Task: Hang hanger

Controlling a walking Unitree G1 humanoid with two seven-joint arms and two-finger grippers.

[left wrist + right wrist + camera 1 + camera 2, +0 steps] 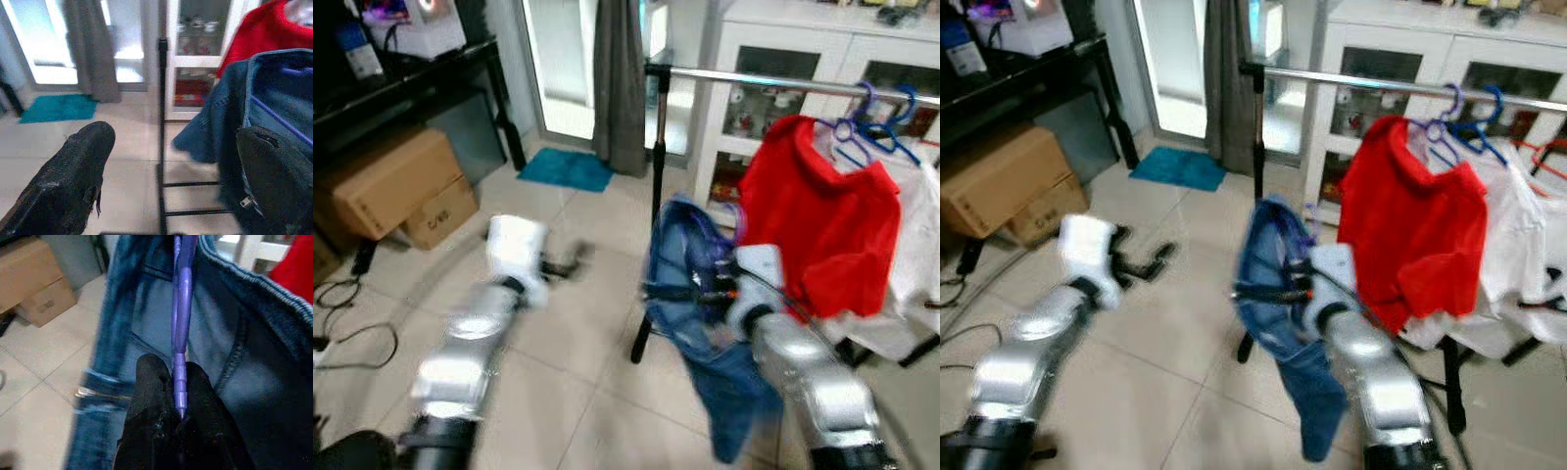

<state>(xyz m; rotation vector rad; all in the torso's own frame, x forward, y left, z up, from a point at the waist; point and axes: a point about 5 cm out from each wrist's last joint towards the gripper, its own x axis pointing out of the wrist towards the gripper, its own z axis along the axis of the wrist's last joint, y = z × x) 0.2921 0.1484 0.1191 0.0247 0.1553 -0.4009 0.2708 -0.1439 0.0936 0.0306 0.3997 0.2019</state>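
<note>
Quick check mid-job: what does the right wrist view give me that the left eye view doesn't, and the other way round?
Right wrist view: the right end effector shut on the purple hanger inside the denim garment. Left eye view: the left end effector open over the floor, the metal rail, and blue hangers above the red shirt. Both: the denim garment and cardboard boxes.
</note>
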